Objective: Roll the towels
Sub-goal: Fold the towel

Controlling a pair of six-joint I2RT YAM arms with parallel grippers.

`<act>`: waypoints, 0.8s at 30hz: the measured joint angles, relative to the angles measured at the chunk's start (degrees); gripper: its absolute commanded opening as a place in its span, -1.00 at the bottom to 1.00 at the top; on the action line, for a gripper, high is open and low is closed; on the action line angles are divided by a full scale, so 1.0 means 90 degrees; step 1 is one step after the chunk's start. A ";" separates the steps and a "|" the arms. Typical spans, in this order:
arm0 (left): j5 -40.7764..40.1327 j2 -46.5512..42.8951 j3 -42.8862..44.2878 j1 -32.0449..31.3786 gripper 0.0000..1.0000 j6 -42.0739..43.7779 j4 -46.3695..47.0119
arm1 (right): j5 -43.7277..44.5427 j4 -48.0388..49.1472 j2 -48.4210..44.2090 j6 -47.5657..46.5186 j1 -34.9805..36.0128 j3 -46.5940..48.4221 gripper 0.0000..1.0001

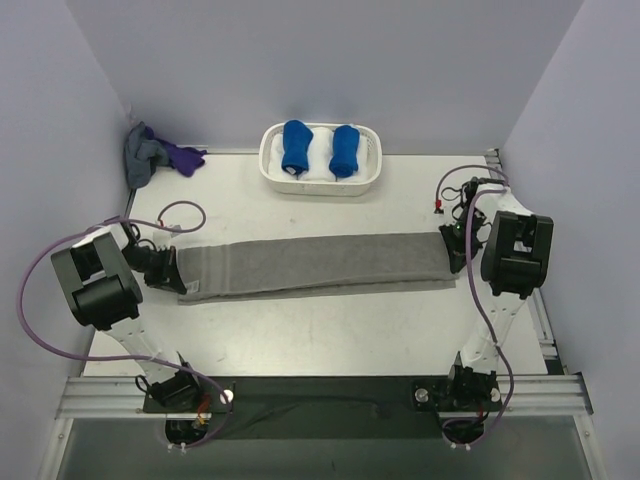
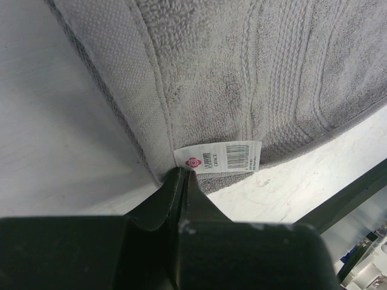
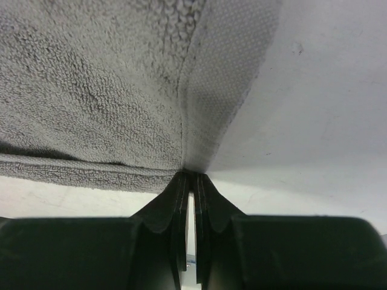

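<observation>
The grey towel (image 1: 320, 262) lies folded into a long flat strip across the middle of the table, running left to right. My left gripper (image 1: 180, 272) is shut on its left end. In the left wrist view the jaws (image 2: 184, 173) pinch the towel (image 2: 242, 72) at its edge, right beside a white barcode label (image 2: 217, 157). My right gripper (image 1: 452, 250) is shut on the strip's right end. The right wrist view shows those fingertips (image 3: 192, 175) closed on the hem of the towel (image 3: 91, 90). Both ends sit low at the table surface.
A white basket (image 1: 368, 178) stands at the back centre with two bright blue rolled bundles (image 1: 296, 146) in it. A small purple cloth (image 1: 184, 157) and a grey cloth (image 1: 141, 155) are heaped in the back left corner. Purple cables loop off both arms.
</observation>
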 measured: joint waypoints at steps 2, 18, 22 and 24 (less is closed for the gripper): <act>0.0000 0.0000 0.0000 0.0005 -1.00 -0.0015 0.0002 | 0.0010 0.0000 0.0000 0.0000 0.0005 0.0000 -1.00; 0.0692 -0.1287 0.0352 0.0248 -0.02 0.1129 -0.0522 | -0.0755 -0.0661 -0.1345 -0.0262 -0.0109 0.0240 -0.10; 0.0957 -0.1554 0.0595 0.0185 -0.08 0.1294 -0.0624 | -0.1010 -0.0770 -0.1447 -0.0185 -0.0168 0.0656 -0.25; 0.1010 -0.1469 0.0590 0.0131 -0.11 0.1287 -0.0629 | -0.1107 -0.0794 -0.1311 -0.0112 -0.0168 0.0648 -0.28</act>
